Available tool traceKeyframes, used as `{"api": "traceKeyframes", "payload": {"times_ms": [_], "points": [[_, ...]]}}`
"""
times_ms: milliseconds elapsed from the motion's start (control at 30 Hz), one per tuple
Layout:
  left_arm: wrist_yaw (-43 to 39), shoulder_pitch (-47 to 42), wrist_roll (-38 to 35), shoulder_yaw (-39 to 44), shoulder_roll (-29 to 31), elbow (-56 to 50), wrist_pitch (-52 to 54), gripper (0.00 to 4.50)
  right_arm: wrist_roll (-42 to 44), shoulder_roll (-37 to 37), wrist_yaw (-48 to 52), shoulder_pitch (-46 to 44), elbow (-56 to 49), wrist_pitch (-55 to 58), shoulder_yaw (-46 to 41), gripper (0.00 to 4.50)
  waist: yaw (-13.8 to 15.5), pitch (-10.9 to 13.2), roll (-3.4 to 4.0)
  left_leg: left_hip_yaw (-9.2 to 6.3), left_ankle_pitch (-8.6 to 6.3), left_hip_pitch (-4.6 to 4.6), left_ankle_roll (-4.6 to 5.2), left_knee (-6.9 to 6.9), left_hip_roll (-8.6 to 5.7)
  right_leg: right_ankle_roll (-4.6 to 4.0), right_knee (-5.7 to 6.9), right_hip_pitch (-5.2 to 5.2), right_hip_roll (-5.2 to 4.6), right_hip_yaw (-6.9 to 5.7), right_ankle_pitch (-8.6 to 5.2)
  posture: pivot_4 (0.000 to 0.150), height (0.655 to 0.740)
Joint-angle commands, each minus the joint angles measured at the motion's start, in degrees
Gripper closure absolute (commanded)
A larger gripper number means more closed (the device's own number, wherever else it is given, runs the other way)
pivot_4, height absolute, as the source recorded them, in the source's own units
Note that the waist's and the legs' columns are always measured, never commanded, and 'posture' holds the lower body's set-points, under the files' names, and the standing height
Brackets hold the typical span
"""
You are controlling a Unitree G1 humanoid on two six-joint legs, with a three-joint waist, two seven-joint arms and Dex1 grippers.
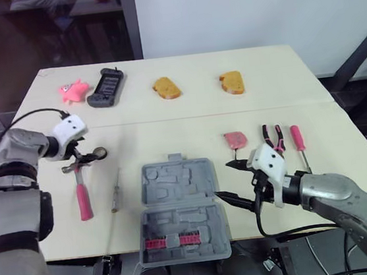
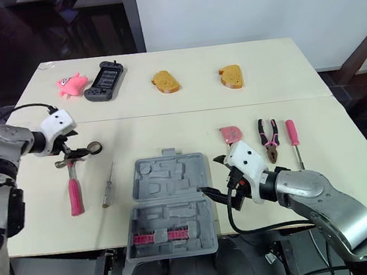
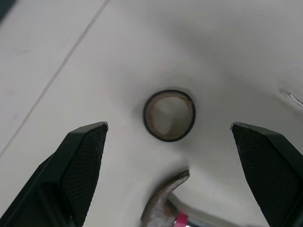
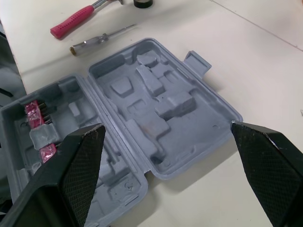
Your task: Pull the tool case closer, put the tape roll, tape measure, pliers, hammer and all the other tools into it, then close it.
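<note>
Above the near half of the table (image 1: 188, 123), the right gripper (image 1: 223, 179) has its jaws spread wide and empty, just beside the right edge of the tool case (image 1: 150, 181), without touching it. That grey case lies open and flat, its near half reaching the table's front edge, with small pink parts seated in the near half. To the left, the left gripper (image 3: 168, 126) is also wide open and grips nothing; its fingers are still short of the tape roll (image 3: 169, 115), with the head of the hammer (image 1: 83, 195) just beside the roll. A slim screwdriver (image 1: 115, 192) lies between hammer and case. Right of the case lie the pink tape measure (image 1: 235, 139), pliers (image 1: 273, 137) and a pink-handled screwdriver (image 1: 298, 141). Along the far side sit a pink toy (image 1: 74, 90), a black handheld device (image 1: 105, 86) and two bread slices (image 1: 166, 88). A white wall stands behind.
</note>
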Motion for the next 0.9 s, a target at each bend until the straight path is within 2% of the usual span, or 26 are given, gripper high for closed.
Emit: {"api": "traceKeyframes", "payload": {"times_ms": [33, 667, 767, 900], "points": [[1.18, 0.02, 0.44, -0.23, -0.02, -0.67, -1.17, 0.1, 0.77, 0.3, -0.87, 0.64, -3.06, 0.33, -1.24, 0.0, -0.07, 0.0, 0.0, 0.0, 0.0, 0.0, 0.0, 0.0, 0.0, 0.0, 0.0, 0.0, 0.0, 0.0, 0.0, 0.15, 0.74], [5.96, 4.31, 0.96, -0.14, -4.37, 0.14, 4.17, 0.1, 2.53, 0.02, -4.1, 4.81, -7.31, 2.85, -4.21, 0.0, 0.03, -0.03, 0.0, -0.01, 0.0, 0.08, 0.0, 0.03, -0.01, 0.0, 0.03, 0.1, 0.0, 0.0, 0.0, 0.15, 0.74], [6.45, 4.45, 1.14, 0.06, -4.42, 0.1, 4.07, 0.89, 2.7, -0.11, -4.19, 4.98, -7.48, 2.95, -4.46, 0.0, 0.09, -0.03, 0.0, -0.01, 0.0, 0.08, 0.0, 0.04, -0.01, 0.0, 0.03, 0.11, 0.0, 0.0, 0.0, 0.15, 0.74], [6.97, 4.57, 1.05, 0.23, -4.41, 0.09, 3.92, 3.04, 2.95, -0.16, -4.37, 4.95, -7.58, 3.12, -4.58, 0.0, 0.01, -0.03, 0.0, -0.02, 0.0, 0.08, 0.0, 0.05, -0.01, 0.0, 0.04, 0.11, 0.01, -0.01, 0.0, 0.15, 0.74]]}}
